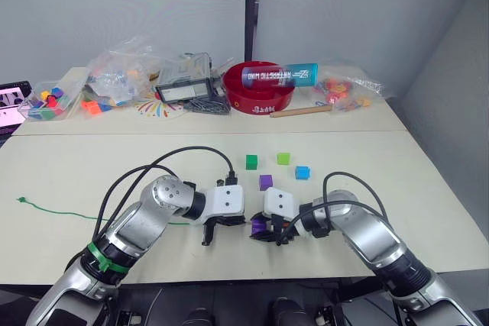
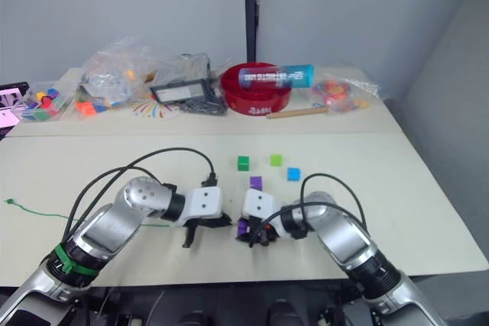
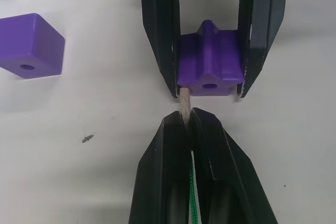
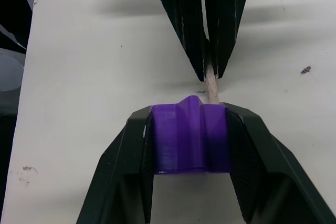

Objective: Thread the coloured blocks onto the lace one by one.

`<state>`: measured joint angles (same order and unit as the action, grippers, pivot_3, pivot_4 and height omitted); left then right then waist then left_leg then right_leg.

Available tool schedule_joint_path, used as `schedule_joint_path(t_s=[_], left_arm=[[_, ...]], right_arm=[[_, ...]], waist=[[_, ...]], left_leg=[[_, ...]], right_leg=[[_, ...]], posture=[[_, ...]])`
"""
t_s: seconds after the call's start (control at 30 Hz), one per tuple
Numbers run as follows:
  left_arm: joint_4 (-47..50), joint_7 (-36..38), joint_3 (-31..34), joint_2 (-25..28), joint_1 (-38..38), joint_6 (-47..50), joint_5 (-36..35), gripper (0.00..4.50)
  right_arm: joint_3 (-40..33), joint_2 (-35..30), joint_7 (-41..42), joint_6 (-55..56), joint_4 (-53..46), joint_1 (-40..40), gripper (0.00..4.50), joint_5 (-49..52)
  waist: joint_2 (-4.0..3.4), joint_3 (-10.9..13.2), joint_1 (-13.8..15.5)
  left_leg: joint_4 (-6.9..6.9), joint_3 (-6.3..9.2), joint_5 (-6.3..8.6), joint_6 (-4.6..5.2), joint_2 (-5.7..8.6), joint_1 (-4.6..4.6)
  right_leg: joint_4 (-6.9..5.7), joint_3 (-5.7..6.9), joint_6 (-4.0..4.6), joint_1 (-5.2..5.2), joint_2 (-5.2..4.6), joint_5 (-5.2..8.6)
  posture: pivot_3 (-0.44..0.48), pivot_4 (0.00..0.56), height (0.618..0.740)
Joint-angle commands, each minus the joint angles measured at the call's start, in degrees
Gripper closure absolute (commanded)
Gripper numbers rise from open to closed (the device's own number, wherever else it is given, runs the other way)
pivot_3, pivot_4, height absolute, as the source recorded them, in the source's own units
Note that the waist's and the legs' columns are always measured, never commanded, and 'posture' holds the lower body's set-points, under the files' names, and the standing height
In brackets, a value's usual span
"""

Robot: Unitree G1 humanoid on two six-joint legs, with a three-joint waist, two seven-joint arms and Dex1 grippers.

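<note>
Centrally, near the table's [image 1: 428, 211] front edge: purple block [image 3: 210, 66], its bored hole facing the lace tip [image 3: 184, 103]. Tip's long axis runs toward the block, its end touching the block's face just beside the hole. Green lace [image 1: 69, 214] trails off to the robot's left. Right gripper [image 3: 208, 80] clenched on the block's two sides. Left gripper [image 3: 189, 129] pinched tight on the lace just behind the tip. Second purple block [image 1: 265, 182], dark green [image 1: 251, 161], light green [image 1: 283, 158] and blue [image 1: 302, 172] lie loose beyond.

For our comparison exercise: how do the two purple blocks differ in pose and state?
The purple plastic block by the lace tip is gripped between the right gripper's fingers; the other purple plastic block lies free on the table. The gripped block's hole faces the pale lace tip. Both share colour and a hole.
</note>
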<state>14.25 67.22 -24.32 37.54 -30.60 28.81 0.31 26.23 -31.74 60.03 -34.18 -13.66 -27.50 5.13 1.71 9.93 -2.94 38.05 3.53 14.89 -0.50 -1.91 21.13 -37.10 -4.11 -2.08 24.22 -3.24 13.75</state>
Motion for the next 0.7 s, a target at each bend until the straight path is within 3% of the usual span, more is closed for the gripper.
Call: schedule_joint_path(t_s=[0.03, 0.7], left_arm=[[4.53, 0.96, 1.49, -1.43, -2.02, -0.11, -3.69, 4.5], [-1.96, 4.34, 7.18, 3.55, 3.62, -10.05, -7.99, 4.5]], right_arm=[[1.69, 0.95, -0.7, -0.77, 0.67, 0.13, 3.1, -0.54], [0.82, -0.57, -0.66, -1.14, 0.06, 0.98, 3.1, -0.48]], waist=[[0.0, 0.0, 0.0], [0.0, 0.0, 0.41]], left_leg=[[0.0, 0.0, 0.0, 0.0, 0.0, 0.0], [0.0, 0.0, 0.0, 0.0, 0.02, 0.02]], right_leg=[[0.0, 0.0, 0.0, 0.0, 0.0, 0.0], [0.03, 0.02, 0.0, 0.01, -0.03, 0.0]], posture=[[0.0, 0.15, 0.731], [0.0, 0.15, 0.731]])
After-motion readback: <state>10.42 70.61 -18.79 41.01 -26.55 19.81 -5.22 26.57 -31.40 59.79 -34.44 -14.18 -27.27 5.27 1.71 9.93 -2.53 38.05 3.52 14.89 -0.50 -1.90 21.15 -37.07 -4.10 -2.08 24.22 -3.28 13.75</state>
